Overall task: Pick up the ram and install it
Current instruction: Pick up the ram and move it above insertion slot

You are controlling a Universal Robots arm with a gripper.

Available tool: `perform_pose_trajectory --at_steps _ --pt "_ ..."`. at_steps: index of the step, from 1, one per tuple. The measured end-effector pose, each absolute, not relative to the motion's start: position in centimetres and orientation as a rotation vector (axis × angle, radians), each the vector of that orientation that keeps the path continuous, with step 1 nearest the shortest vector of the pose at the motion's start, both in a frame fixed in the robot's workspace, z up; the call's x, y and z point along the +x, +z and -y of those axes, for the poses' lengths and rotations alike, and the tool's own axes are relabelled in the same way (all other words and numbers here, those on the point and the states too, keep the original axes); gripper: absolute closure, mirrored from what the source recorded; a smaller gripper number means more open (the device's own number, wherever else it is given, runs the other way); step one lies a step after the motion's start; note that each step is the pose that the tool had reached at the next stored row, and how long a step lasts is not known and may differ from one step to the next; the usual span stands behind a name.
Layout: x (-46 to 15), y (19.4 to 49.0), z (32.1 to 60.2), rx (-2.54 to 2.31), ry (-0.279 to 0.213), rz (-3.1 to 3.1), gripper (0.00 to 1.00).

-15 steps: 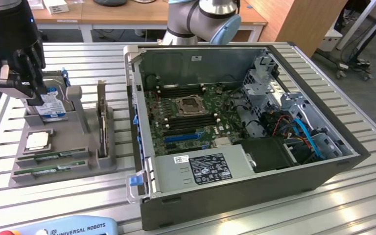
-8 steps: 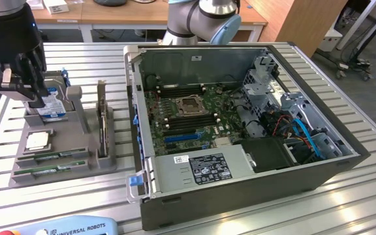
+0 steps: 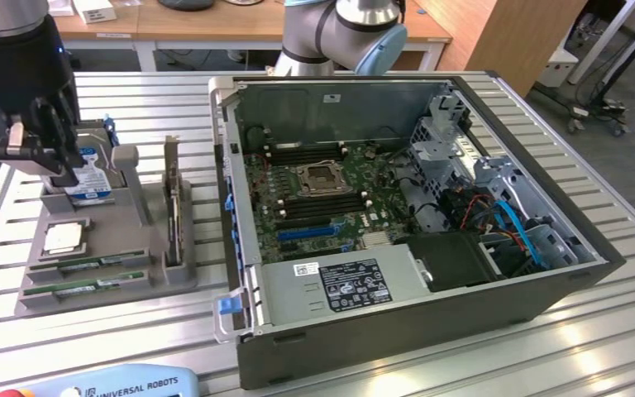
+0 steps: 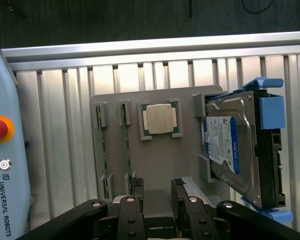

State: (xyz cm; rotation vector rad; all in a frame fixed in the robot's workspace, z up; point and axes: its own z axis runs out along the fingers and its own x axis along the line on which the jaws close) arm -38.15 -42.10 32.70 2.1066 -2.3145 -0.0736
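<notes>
black tool (image 4: 157, 194) parted above thin green ram (image 4: 126, 150), flat grey holder (image 4: 157, 162)

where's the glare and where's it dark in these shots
Exterior view: glare on the ribbed aluminium table toward that view's lower right; the open black computer case is dim around its cables. Wrist view: slats flare brightest beyond the grey parts tray, the square silver processor has a soft sheen, the thin green ram sticks are evenly lit, the room behind is dark.

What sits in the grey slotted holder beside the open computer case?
Two thin green ram sticks, a square silver processor, a blue-labelled silver hard drive and an upright expansion card. The black gripper hides part of the holder.
</notes>
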Motion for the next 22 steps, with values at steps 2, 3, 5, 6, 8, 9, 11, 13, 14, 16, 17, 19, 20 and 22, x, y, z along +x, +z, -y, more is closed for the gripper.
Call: perform_pose_trajectory --at_steps 2,3,5,6,8,9,11,13,14,16,17,19,20,22 --pt "-38.15 32.59 42.10 2.107 -0.074 2.314 0.64" --pt "-38.15 32.58 42.11 2.107 -0.074 2.314 0.64" --pt "-38.15 32.58 42.11 2.107 -0.074 2.314 0.64" --pt "-38.15 32.57 42.11 2.107 -0.074 2.314 0.64" --pt "-38.15 32.57 42.11 2.107 -0.074 2.314 0.64" --pt "-38.15 32.56 42.11 2.108 -0.074 2.314 0.64" --pt "-38.16 32.55 42.18 2.107 -0.074 2.314 0.64" --pt "-38.15 32.57 42.31 2.107 -0.074 2.314 0.64" --pt "-38.15 32.57 42.35 2.107 -0.074 2.314 0.64" --pt "-38.15 32.57 42.36 2.107 -0.074 2.314 0.64" --pt "-38.15 32.57 42.36 2.107 -0.074 2.314 0.64" --pt "-38.15 32.57 42.37 2.107 -0.074 2.314 0.64" --pt "-38.15 32.57 42.37 2.107 -0.074 2.314 0.64" --pt "-38.15 32.57 42.37 2.107 -0.074 2.314 0.64"
